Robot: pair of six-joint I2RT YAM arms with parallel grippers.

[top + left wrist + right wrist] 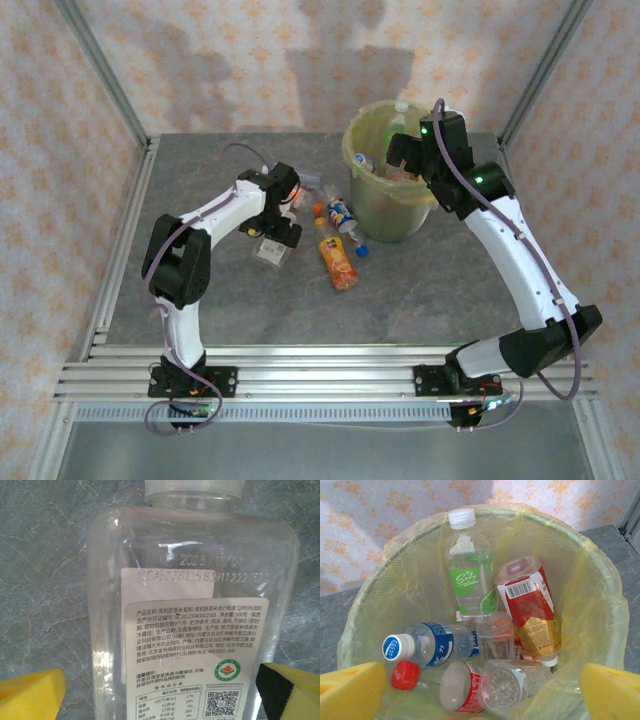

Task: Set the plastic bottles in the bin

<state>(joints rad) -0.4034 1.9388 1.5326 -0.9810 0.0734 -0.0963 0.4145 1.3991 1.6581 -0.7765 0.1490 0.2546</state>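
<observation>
A clear square bottle with a white printed label [195, 630] lies on the grey table. My left gripper [160, 695] stands open over it, one yellow pad [30, 695] on each side. In the top view that bottle [269, 250] lies just below the left gripper [283, 225]. My right gripper [400, 155] hangs open over the bin [390, 215] with nothing between its pads [350, 692]. The yellow-green lined bin [600, 570] holds several bottles, among them a green-labelled one [470, 575], a red one [530, 605] and a blue one [432, 642].
An orange-labelled bottle [340, 262] and a blue-labelled bottle [345, 218] lie on the table between the left gripper and the bin. More clear bottles [310, 185] sit behind the left wrist. Metal frame posts stand at the table's far corners.
</observation>
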